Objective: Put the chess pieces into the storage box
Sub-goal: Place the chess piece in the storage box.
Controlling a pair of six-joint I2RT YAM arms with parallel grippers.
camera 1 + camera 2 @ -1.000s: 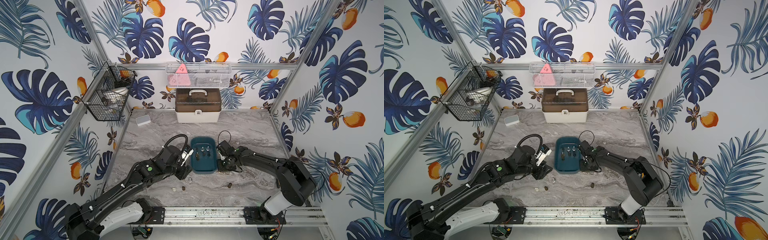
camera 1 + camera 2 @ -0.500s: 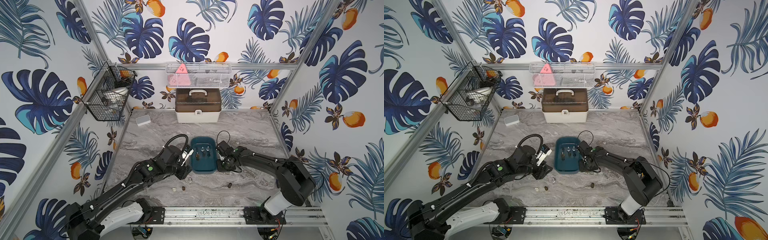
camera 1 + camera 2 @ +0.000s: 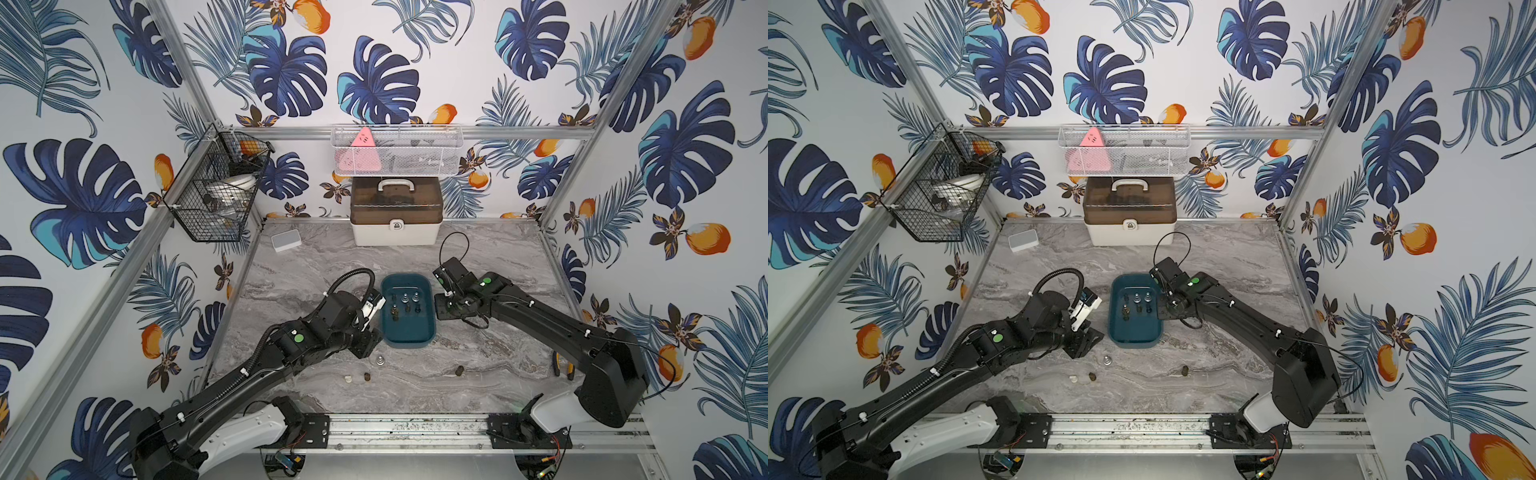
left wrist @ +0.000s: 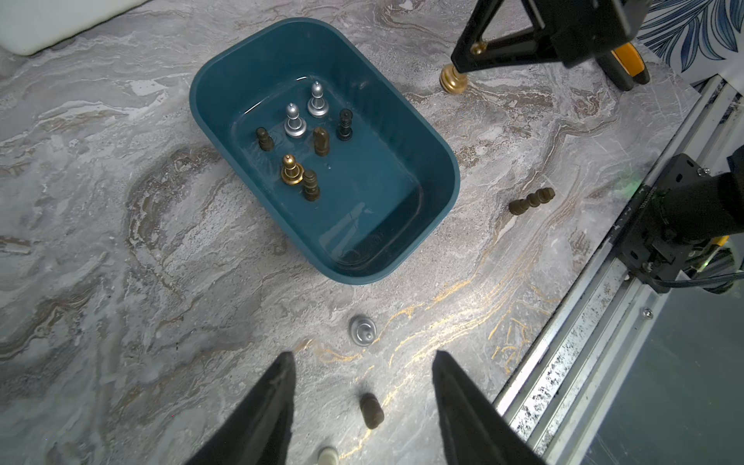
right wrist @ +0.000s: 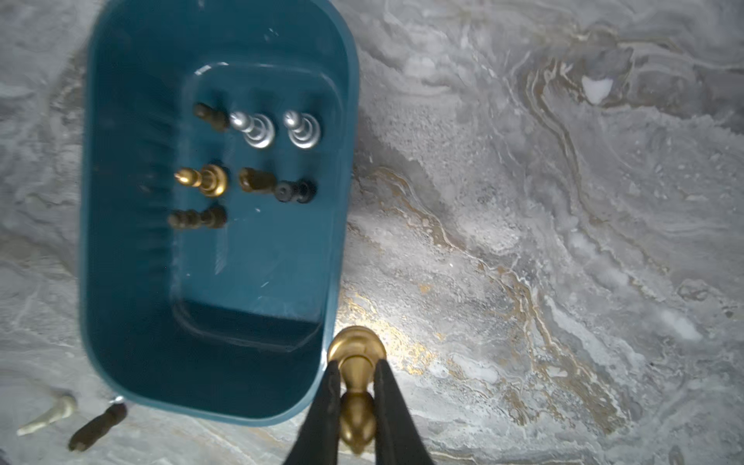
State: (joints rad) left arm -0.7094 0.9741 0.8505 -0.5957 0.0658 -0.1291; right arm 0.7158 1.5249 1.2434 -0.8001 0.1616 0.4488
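1. The small gold metal chess piece with a round base (image 5: 356,348) is held in the air just outside the dark teal shallow plastic storage box with rounded corners (image 5: 257,261), beside a long wall and toward one corner. The right gripper (image 5: 357,368) is pinched tight round its narrow neck. The base has left the grey marble-patterned table (image 5: 523,201).
2. Seven chess pieces (image 4: 306,137) stand upright inside the box, bunched in one half: two silver, one gold, four dark. The other half is bare.
3. To my eye the step in hand is carrying the gripped piece in. I'd keep the base above the rim and cross to the bare half. I'd lower it well clear of the standing cluster and only then let go. A hold on the neck could let the piece swing, so slow is better.
4. The left gripper (image 4: 360,362) hangs beside the box's left long side, by the near corner, its jaws about half apart and holding nothing. A small silver piece (image 4: 363,330) stands on the table near it.
5. In both top views the gripped piece is hidden beneath the right wrist, so only the wrist views show the hold. In a top view the loose ones show together off the box's near end: the silver one, a whitish piece (image 3: 348,378), a dark brown piece (image 3: 367,376) and a second dark brown piece (image 3: 459,370).
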